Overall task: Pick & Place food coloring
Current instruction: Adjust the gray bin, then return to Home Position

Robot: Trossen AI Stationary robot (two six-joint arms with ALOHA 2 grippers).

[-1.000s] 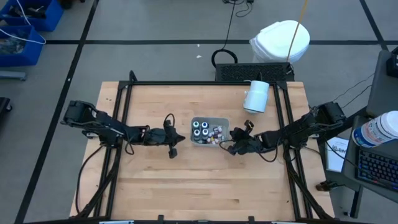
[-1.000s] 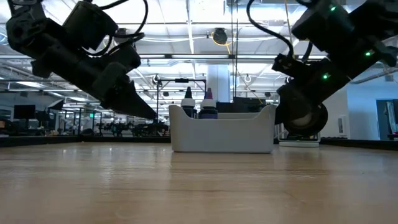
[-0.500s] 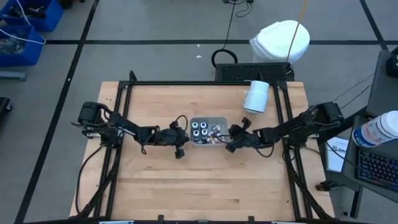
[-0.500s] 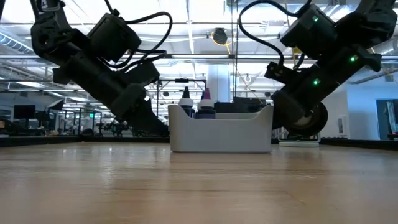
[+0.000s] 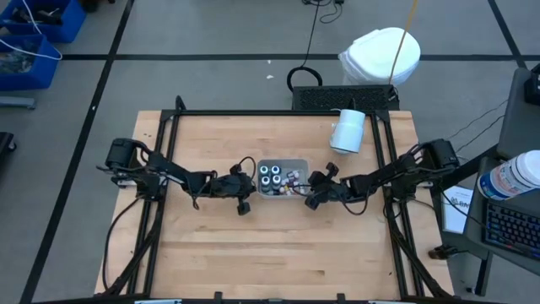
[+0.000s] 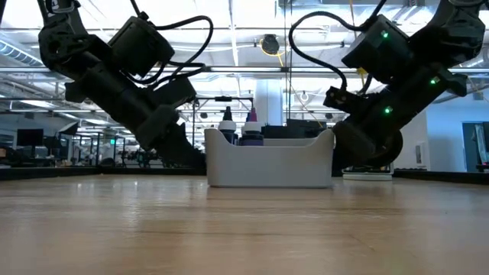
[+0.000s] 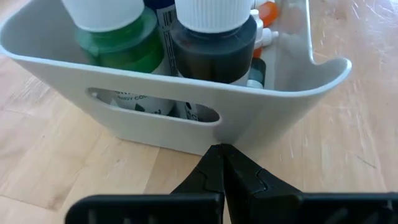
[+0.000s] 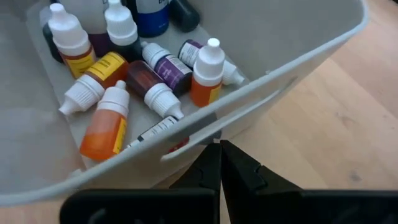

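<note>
The grey tray (image 5: pixel 283 161) stands on the table's middle. In it stand larger bottles with white caps (image 5: pixel 272 175), one green (image 7: pixel 118 37) and one dark (image 7: pixel 211 43). Several small dropper bottles (image 8: pixel 106 124) lie in its right half. My left gripper (image 5: pixel 251 187) is shut at the tray's left end. My right gripper (image 5: pixel 309 191) is shut at its right end. In the low view the tray (image 6: pixel 267 164) sits between the two arms. My left gripper meets the tray's left end wall (image 7: pixel 214 134) with its shut fingertips, low down, below the handle slot. The fingers come slanting down from the table's left. The tray stands flat on the table. My right gripper meets the tray's right end wall (image 8: pixel 205 127) with its shut fingertips, at the handle slot's lower edge. The fingers come slanting down from the table's right.
A large white cylinder (image 5: pixel 347 129) lies on the table's far right. A white round object (image 5: pixel 380 55) stands beyond the far edge. Black frame rails (image 5: pixel 164 152) run along the table's left and right sides. Bare wood (image 5: pixel 278 253) lies on the near side.
My left gripper has gone toward the table's right, up to the tray's left end. My right gripper has gone down a little at the tray's right end. The tray has slid a little toward the table's left.
</note>
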